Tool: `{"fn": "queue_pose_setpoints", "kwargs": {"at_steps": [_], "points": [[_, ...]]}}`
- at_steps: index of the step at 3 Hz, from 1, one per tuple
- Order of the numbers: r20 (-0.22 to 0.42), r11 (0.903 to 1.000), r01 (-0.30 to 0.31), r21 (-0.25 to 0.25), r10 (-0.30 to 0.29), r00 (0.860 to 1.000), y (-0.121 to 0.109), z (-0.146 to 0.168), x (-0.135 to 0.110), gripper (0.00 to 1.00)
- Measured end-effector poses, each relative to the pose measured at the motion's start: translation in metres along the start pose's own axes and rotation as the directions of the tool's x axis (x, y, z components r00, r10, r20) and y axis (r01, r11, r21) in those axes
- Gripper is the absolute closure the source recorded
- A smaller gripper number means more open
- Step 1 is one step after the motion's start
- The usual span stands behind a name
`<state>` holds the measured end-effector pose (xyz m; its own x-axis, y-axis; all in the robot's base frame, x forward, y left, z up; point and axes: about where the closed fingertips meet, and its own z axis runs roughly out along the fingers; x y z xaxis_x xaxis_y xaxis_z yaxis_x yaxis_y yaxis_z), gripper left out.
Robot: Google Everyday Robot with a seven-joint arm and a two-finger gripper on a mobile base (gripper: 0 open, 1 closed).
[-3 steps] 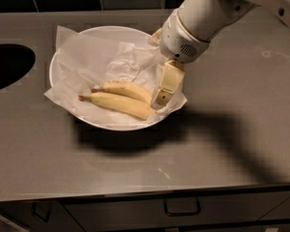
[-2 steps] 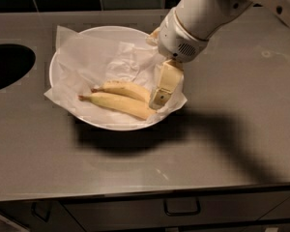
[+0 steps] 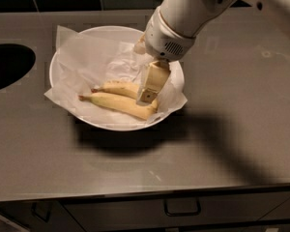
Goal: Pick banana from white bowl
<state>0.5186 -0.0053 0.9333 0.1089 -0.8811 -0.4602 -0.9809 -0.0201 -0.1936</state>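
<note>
Single camera view of a grey counter (image 3: 232, 129) with a dark round opening (image 3: 5, 66) at its left edge and a drawer handle (image 3: 182, 210) below the front. The white bowl (image 3: 111, 125) stands on the counter, lined with crinkled paper (image 3: 87, 57) whose corners hang over the rim. Two fruits lie side by side in the lower half of the bowl, stems pointing left: the banana (image 3: 116, 104), longer and slimmer, lies nearest the front rim, and a shorter, plumper second banana (image 3: 121, 87) lies just behind it, touching or nearly so. The white arm (image 3: 183, 13) reaches in from the upper right and tilts downward, so that the gripper (image 3: 149, 96) comes in over the bowl's right wall and covers part of the rear banana; this steep approach probably suits the shallow bowl, since it clears the rim and meets the fruit away from the stems. Whether the gripper is spread or closed on the banana cannot be told from this view, and the banana shows no sign of being lifted off the paper. Compared with the frame one second earlier, the gripper has shifted a little to the left, further over the fruit, while bowl, paper and both bananas lie as before
</note>
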Motion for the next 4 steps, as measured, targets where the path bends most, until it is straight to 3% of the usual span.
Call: {"fn": "queue_pose_setpoints", "kwargs": {"at_steps": [2, 3, 4], "points": [[-0.037, 0.9996, -0.021, -0.018, 0.020, 0.999, -0.002, 0.017, -0.001, 0.61], [-0.081, 0.9986, -0.042, -0.033, 0.039, 0.996, 0.000, 0.028, 0.006, 0.63], [-0.108, 0.9967, -0.063, -0.051, 0.057, 0.992, 0.004, 0.040, 0.015, 0.56]]}}
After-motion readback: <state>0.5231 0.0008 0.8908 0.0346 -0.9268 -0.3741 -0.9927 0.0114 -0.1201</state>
